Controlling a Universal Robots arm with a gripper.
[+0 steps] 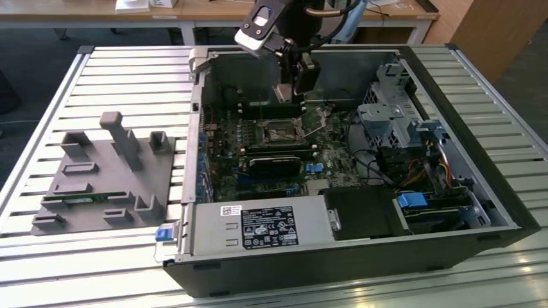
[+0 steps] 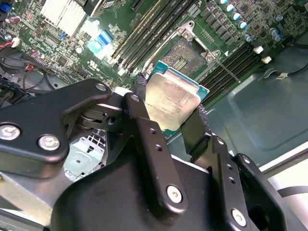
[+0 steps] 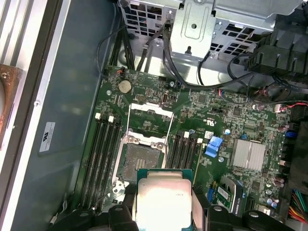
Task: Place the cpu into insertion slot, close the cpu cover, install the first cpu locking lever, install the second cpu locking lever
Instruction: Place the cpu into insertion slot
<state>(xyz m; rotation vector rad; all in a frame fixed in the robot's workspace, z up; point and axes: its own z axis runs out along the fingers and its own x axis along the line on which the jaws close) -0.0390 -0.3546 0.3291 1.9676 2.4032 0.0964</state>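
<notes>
1. The black two-fingered gripper (image 2: 172, 98) is clenched on the small flat square cpu (image 2: 172, 103) with a dull silver-grey metal top. Its fingers (image 2: 144, 120) press two opposite edges of the chip.
2. In the exterior view the gripper (image 1: 288, 93) hangs inside the open dark grey metal computer case (image 1: 479, 160). It is at about 12 o'clock of the square dark insertion slot (image 1: 278, 133) with a black rim, and is above it, not touching.
3. In the first wrist view the cpu (image 3: 163, 199) is held off the green motherboard (image 3: 216, 110), just beside the insertion slot (image 3: 139, 161), whose dark centre is bare.
4. The thin square silver metal cpu cover (image 3: 150, 110) with a large window is swung open, on the side of the slot away from the chip.
5. In the exterior view a black finned heatsink block (image 1: 274, 163) sits at 6 o'clock of the slot.
6. A grey plastic fixture block (image 1: 102, 173) with upright posts rests at 9 o'clock of the case on the slatted metal table (image 1: 128, 70).
</notes>
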